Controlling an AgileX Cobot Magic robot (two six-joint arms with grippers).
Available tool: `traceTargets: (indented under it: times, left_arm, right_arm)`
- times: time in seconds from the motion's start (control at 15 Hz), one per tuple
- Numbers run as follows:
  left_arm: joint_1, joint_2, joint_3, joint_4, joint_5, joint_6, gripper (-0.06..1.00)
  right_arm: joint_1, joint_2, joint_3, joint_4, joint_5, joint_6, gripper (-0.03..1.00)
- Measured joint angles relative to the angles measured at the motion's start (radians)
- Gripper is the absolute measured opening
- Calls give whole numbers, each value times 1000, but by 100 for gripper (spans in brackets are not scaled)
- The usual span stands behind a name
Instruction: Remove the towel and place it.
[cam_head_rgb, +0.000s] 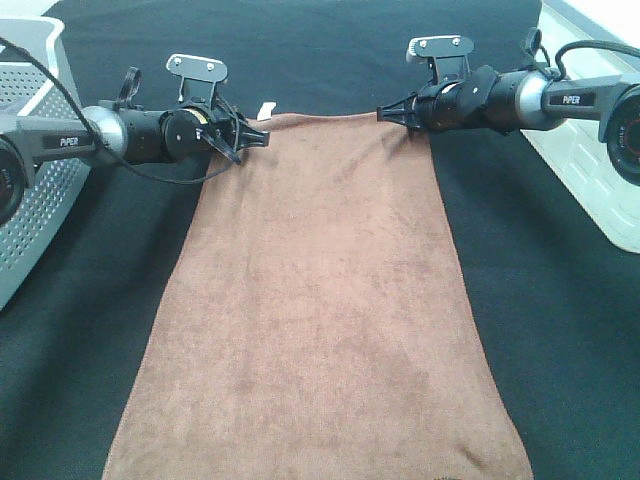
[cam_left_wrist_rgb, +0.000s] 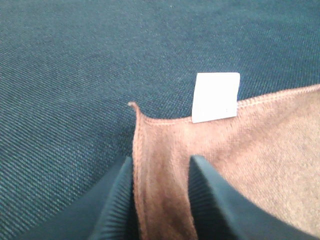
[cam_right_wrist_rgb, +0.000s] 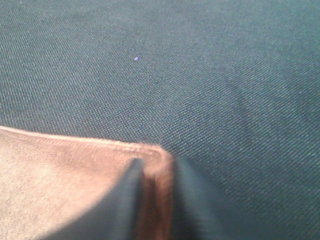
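The reddish-brown towel (cam_head_rgb: 320, 300) lies flat and lengthwise on the black table cloth (cam_head_rgb: 540, 330). Its white tag (cam_head_rgb: 266, 108) is at the far short edge. My left gripper (cam_head_rgb: 250, 137) is at the far left corner. In the left wrist view its jaws (cam_left_wrist_rgb: 160, 200) stand on either side of the towel's side edge (cam_left_wrist_rgb: 160, 150), which is bunched between them, beside the tag (cam_left_wrist_rgb: 216, 96). My right gripper (cam_head_rgb: 388, 113) is at the far right corner. In the right wrist view it (cam_right_wrist_rgb: 156, 200) is shut on the towel's corner hem (cam_right_wrist_rgb: 150, 160).
A white perforated basket (cam_head_rgb: 30, 150) stands at the left edge of the table. A white tray (cam_head_rgb: 590, 170) sits at the right edge. The black cloth extends beyond the towel's far edge (cam_head_rgb: 320, 50) and on both sides.
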Motion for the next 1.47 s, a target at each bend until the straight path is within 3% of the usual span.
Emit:
traceTargets:
  times: [0.07,0.2,0.47,0.67,0.87,1.07,1.2,1.33,1.47]
  left_arm:
    - [3,0,0,0,-10,0,39]
    - [15,0,0,0,-4,0,39]
    - [53,0,0,0,44,1,39]
    - [53,-20,0,0,74,1,40]
    - [53,-111,0,19,181,1,49]
    - [53,-238,0,36,361,1,60]
    - [53,-330,0,49,570,1,64]
    - [53,-456,0,57,842,-28,76]
    - [53,-560,0,88,1024,-77,81]
  right_arm:
    - [0,0,0,0,0,0,40]
    - [0,0,0,0,0,0,50]
    - [0,-2,0,0,23,0,53]
    - [0,-39,0,0,78,0,61]
    - [0,-145,0,-11,154,0,65]
    - [0,-268,0,-46,337,0,65]
    - [0,-362,0,-56,504,13,65]
    - [0,-488,0,-100,722,108,69]
    - [0,-585,0,-188,864,198,73]
